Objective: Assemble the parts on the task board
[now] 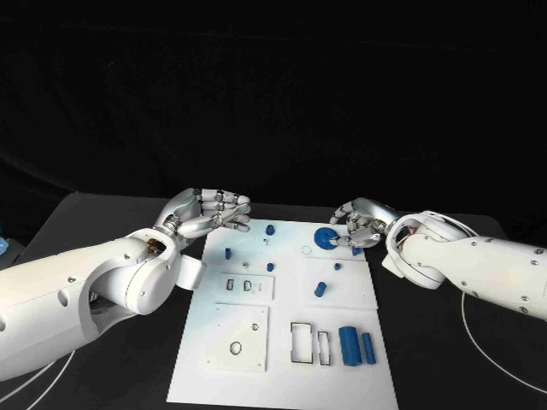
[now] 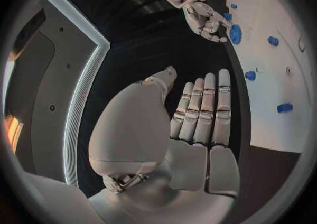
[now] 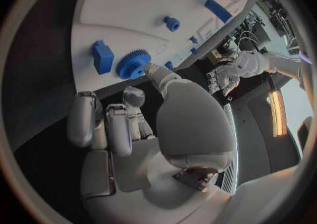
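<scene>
The board [image 1: 255, 342] lies flat in the middle of the table [image 1: 101, 213], its far edge between my two hands. On its near half two long blue bars [image 1: 357, 346] lie side by side next to an empty slot; further up sit a square block [image 1: 320, 289] and a scatter of small pegs [image 1: 270, 230]. At the far right corner lies the gear [image 1: 324, 238], a toothed blue disc.

I judge the step in hand to be picking up that gear. My right hand [image 1: 360, 224] sits just beyond the board's far right corner with its fingers bent over the gear; my thumb tip reaches the gear's toothed rim in the right wrist view (whether it truly touches I cannot tell from here), and the other fingers hang short of it, so I would call this hand empty, fingers apart, nothing pinched yet.

My left hand [image 1: 212, 213] hovers off the far left corner, holding nothing, fingers straight and close together, well apart from the gear.

Next I need to bring a finger against the rim opposite the thumb and pinch before lifting.
</scene>
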`<state>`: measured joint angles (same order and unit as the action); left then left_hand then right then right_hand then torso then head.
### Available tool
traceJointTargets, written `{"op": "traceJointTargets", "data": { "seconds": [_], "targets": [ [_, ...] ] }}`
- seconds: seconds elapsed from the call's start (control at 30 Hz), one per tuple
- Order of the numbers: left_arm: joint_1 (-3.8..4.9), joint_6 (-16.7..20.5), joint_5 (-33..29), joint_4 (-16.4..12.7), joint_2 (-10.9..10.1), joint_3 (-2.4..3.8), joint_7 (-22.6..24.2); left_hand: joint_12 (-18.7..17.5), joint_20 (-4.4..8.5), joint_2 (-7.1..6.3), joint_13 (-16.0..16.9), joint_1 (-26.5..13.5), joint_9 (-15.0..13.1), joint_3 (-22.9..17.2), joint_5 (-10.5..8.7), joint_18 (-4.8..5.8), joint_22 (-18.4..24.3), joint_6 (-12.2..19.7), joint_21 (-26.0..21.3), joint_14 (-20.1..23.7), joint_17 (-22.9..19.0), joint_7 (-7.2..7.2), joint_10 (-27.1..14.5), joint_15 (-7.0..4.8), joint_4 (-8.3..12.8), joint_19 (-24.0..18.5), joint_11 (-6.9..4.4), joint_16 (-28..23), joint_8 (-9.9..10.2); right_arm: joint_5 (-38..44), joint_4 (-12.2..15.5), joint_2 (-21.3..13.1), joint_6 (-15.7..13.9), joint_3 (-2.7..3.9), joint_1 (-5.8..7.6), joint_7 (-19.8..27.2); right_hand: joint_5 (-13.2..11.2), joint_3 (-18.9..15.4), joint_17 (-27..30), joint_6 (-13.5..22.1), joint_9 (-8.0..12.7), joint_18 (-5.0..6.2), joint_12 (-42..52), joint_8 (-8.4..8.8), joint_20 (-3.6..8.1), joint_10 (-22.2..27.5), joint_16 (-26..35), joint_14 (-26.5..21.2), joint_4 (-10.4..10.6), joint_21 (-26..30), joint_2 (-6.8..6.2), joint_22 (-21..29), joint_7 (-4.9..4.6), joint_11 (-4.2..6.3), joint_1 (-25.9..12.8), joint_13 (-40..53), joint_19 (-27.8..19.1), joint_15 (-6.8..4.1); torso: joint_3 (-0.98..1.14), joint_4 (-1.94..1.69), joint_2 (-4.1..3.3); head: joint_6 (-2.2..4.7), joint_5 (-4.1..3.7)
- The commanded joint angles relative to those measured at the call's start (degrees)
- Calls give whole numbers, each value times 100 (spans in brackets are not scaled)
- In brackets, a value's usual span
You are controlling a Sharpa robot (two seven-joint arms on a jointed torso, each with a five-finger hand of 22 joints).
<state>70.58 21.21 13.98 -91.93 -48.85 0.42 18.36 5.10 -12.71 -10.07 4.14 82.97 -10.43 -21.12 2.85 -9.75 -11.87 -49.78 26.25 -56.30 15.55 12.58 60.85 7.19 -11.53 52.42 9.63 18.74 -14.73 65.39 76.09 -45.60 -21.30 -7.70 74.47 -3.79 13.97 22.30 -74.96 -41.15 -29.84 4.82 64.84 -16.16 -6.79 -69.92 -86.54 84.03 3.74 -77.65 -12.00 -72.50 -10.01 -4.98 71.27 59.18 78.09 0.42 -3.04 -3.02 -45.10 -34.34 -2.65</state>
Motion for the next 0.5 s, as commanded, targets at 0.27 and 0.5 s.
{"op": "traceJointTargets", "data": {
  "seconds": [0.27, 0.5],
  "targets": [
    [10, -36, -64, -52, -37, 5, 21, 21, 11, -21, 4, -42, -8, 32, 5, -57, -11, -27, 32, -31, 12, 25, 25, -21, 13, -40, 0, 37, 7, 294, -64, 110, 102, 0, -7, -137, 25, -45, -675, -10, -33, -85, 571, -64, -17, -288, -97, 431, 76, -86, 32, -115, -11, -16, 71, 623, 92, 47, -20, -7, -9, -39, -40],
    [10, -42, -92, -47, -55, 5, 24, 17, 11, -22, 3, -43, -8, 32, 6, -57, -12, -25, 35, -29, 14, 25, 22, -21, 14, -42, 1, 36, 8, 372, -70, 131, 176, 0, -8, -172, 24, -40, -749, -99, -52, -98, 758, -109, -18, -402, -126, 445, 95, -126, 60, -180, 1, -8, 90, 833, 129, 45, -18, -1, -1, -53, -38]
  ]
}}
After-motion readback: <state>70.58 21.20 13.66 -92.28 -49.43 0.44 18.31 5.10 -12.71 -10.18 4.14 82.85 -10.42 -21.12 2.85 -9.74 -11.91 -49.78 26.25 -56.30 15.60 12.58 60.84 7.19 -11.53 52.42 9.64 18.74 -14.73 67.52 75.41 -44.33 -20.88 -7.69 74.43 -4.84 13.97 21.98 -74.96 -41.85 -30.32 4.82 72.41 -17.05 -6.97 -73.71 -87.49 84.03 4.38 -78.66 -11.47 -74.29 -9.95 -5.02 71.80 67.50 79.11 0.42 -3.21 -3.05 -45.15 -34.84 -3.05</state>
